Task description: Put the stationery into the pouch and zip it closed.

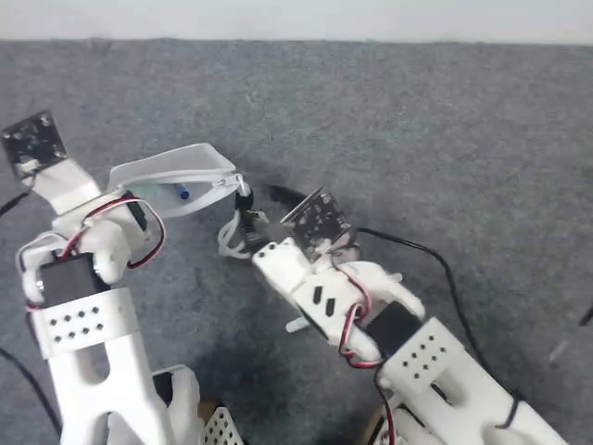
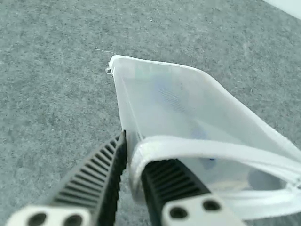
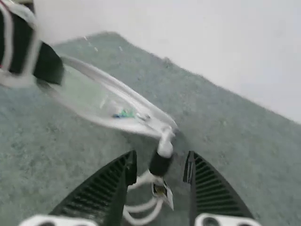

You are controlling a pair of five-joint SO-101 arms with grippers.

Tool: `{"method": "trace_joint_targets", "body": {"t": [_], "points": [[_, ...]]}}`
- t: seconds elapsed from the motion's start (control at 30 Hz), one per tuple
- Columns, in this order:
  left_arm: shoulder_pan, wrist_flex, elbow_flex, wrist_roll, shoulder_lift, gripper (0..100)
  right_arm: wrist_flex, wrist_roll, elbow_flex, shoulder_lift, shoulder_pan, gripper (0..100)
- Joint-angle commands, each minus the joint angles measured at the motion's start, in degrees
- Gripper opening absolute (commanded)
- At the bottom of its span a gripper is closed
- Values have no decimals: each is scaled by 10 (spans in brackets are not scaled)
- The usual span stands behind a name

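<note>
Translucent white pouch (image 1: 176, 181), zip open, mouth gaping, blue-tipped stationery (image 1: 183, 194) w/in

On my left wrist feed, the left gripper (image 2: 134, 157) pinches the translucent white pouch (image 2: 178, 103) at its thick rim, and the band runs down between the two black ribbed fingers (image 2: 101, 174). Through the milky wall I can make out faint bluish shapes (image 2: 207, 162), too blurred for me to name. The grey carpet (image 2: 51, 84) spreads out beneath and around the pouch.
</note>
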Motion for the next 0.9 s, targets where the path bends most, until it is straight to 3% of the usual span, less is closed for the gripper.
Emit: {"method": "trace_joint_targets", "body": {"t": [0.0,0.4,0.57,0.87], "points": [[-2,-17,-22,8,-4,11,72,4,-40,-51,29,159],[-2,-16,-21,8,-4,11,316,-82,-40,-133,116,162],[-3,-16,-21,8,-4,11,369,-91,-39,-131,161,162],[-3,-17,-21,8,-4,11,430,-110,-39,-131,166,162]]}}
